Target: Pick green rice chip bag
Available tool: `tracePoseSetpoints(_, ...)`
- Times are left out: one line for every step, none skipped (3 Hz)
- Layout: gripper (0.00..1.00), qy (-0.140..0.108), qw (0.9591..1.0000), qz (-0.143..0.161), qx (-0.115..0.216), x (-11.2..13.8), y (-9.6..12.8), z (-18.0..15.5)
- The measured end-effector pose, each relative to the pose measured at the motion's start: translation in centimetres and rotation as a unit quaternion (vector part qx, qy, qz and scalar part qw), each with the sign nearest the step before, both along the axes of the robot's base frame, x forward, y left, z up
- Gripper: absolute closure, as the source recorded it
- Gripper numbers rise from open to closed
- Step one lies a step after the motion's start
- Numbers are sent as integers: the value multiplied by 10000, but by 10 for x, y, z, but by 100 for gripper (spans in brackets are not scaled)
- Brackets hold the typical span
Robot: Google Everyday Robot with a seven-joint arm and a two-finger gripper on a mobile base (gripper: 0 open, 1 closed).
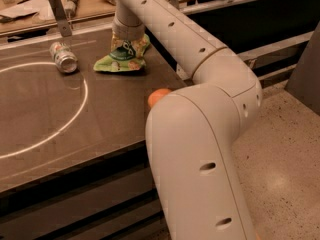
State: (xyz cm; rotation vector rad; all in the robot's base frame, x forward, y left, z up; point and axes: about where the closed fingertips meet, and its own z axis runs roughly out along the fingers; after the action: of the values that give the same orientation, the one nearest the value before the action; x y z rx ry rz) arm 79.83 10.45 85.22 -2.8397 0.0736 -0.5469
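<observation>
The gripper is seen at the green rice chip bag; its grip cannot be told. The orange is half hidden by the arm.

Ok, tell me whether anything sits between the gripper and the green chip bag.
Nothing visible does. The gripper sits right on top of the green chip bag. The can lies apart, to its left in the picture, and the orange is nearer the camera, also clear of it.
</observation>
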Motion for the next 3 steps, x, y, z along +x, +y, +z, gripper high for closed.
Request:
tracePoseSetpoints(100, 19, 10000, -9, -14, -1, 0, 3)
tracePoseSetpoints(100, 19, 10000, -9, -14, -1, 0, 3)
tracePoseSetpoints(100, -18, 9991, -59, 410, -9, -11, 31)
